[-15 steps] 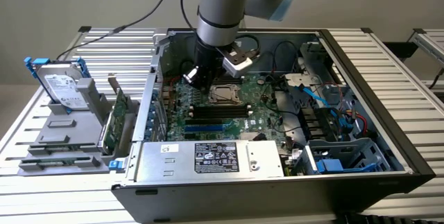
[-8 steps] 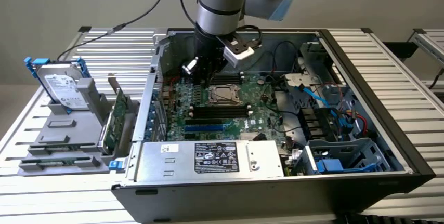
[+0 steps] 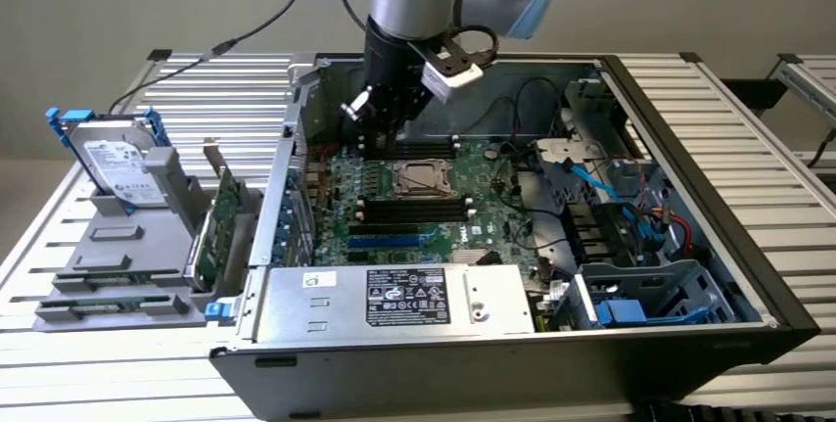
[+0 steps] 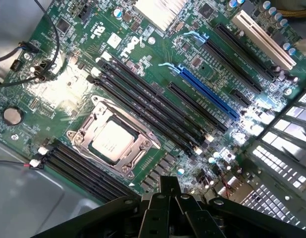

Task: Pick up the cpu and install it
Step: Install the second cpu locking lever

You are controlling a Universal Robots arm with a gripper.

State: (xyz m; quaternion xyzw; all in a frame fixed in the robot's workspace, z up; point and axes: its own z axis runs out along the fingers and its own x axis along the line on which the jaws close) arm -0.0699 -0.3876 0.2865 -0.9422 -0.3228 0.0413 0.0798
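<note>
The cpu (image 4: 112,143), a small square chip with a silver-grey top, lies in the metal-framed socket (image 3: 421,177) in the middle of the green motherboard (image 3: 392,231) inside the open computer case. My gripper (image 3: 378,140) hangs inside the case just behind the socket, above the board and apart from the chip. In the wrist view its black fingers (image 4: 169,191) stand together with nothing between them, so it is shut and holds nothing.
Black memory slots (image 4: 143,106) flank the socket. A silver power supply (image 3: 392,297) fills the case's near side, with cables and blue drive bays (image 3: 627,246) at the exterior view's right. Outside, on the left, a grey rack holds a hard drive (image 3: 116,160) and a green card (image 3: 215,221).
</note>
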